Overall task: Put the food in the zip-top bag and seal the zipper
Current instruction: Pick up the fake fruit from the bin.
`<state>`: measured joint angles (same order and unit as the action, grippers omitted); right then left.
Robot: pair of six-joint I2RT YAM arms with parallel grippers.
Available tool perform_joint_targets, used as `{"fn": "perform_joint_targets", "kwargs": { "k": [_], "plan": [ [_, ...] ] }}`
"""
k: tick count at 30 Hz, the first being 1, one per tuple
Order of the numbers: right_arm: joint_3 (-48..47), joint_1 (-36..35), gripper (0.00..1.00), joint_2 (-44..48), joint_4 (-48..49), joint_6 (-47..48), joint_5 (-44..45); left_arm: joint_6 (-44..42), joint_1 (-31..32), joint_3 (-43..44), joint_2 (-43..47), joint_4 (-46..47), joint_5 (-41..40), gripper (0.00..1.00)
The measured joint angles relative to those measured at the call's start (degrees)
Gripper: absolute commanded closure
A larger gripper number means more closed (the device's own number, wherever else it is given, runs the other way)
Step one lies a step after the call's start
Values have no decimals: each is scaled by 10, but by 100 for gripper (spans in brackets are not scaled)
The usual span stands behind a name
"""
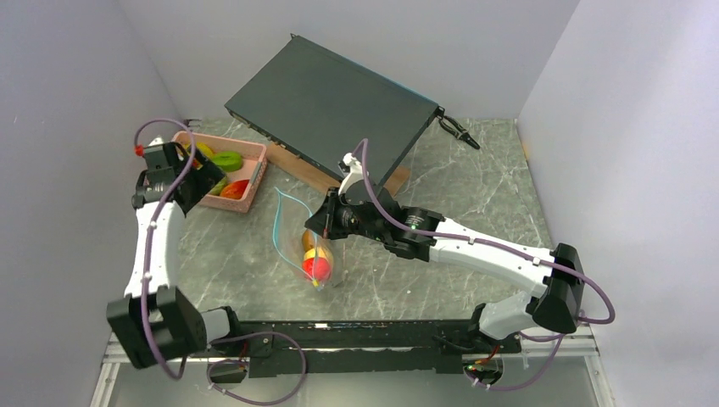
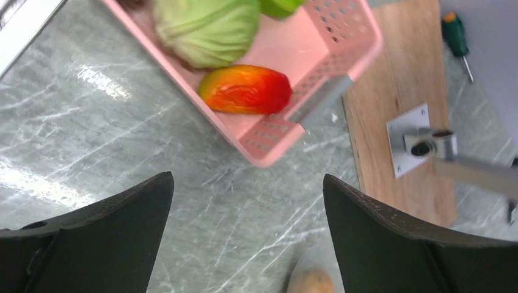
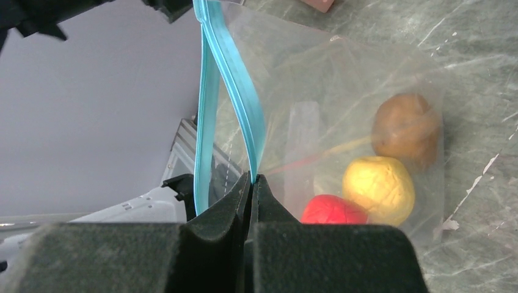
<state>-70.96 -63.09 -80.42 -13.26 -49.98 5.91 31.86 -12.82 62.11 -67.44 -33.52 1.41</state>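
— Where do we find the clear, crinkly zip-top bag [image 1: 297, 242]?
— Near the middle of our grey marbled worktop [image 1: 492, 186], a little towards the left edge. Through the plastic we see three glossy toy foods: a round brown piece [image 3: 406, 125], a round yellow piece [image 3: 379, 186] and a round red piece [image 3: 333, 210], lying close together.
— And our right gripper [image 3: 251, 183]?
— Its black jaws are pressed together on the thin teal zipper strip [image 3: 235, 91]. Above the jaws, the strip's two halves stand apart.
— Our left gripper [image 2: 247, 183]?
— Spread wide and holding nothing, over bare worktop just beside the pink perforated plastic basket [image 2: 269, 137] near the far left corner. In that basket we see a pale green toy cabbage [image 2: 204, 27] and a red-and-orange toy fruit [image 2: 247, 90] next to it.
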Motion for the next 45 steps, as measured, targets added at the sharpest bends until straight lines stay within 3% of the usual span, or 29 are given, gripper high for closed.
{"fn": "perform_joint_targets", "kwargs": {
  "k": [4, 7, 17, 21, 38, 45],
  "plan": [
    [1, 0, 100, 2, 0, 0, 0, 56, -64, 0, -76, 29, 32, 7],
    [2, 0, 100, 3, 0, 0, -1, 68, -79, 8, -119, 49, 26, 5],
    [2, -1, 100, 3, -13, 3, -5, -22, -77, 267, -370, 59, -94, 0],
    [-1, -1, 100, 3, -27, 6, -4, -64, -78, 312, -436, 60, -132, 0],
    [-20, -1, 100, 0, -61, 16, -4, -115, -78, 402, -547, 86, -153, 14],
    [-28, -1, 100, -12, -63, 16, -5, -112, -77, 407, -582, 85, -145, 8]
  ]
}}
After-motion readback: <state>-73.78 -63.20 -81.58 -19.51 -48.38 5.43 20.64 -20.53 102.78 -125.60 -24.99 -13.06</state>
